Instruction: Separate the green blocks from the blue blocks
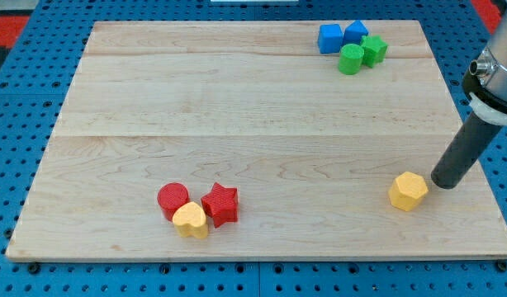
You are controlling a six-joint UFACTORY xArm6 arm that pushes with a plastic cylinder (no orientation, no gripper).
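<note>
A: Item one, the task's lot. Where do we log it?

B: Top right of the table [237,99]. Four pieces in one tight cluster: blue cube [329,38], a second blue block [355,33] touching it on its right, green cylinder [350,59] just below them, green star [373,49] to the cylinder's right. The greens touch each other and sit against the blues.

A: Item two, our tool?

B: A plain dark rod, nothing that opens or shuts, and it has hold of nothing. Our tip [444,183] rests low on the view's right, just beside the yellow hexagon [408,191], well apart from the cluster.

A: Other stock?

B: Red cylinder [172,197], red star [220,205] and yellow heart [190,220], bunched at the bottom left. None of it concerns us.

A: Status of the work?

B: We judge it not yet begun; greens and blues are not yet parted.

A: Handling notes for the step?

B: We should leave the hexagon where it lies and travel up the right side. The seam between the colours runs roughly level, so we would enter from the view's right, above the star, and push the greens down toward the view's bottom. Slow strokes, centred on each piece, or the star may pivot and drag a blue along. The blues sit near the top edge, so we push nothing upward.
</note>
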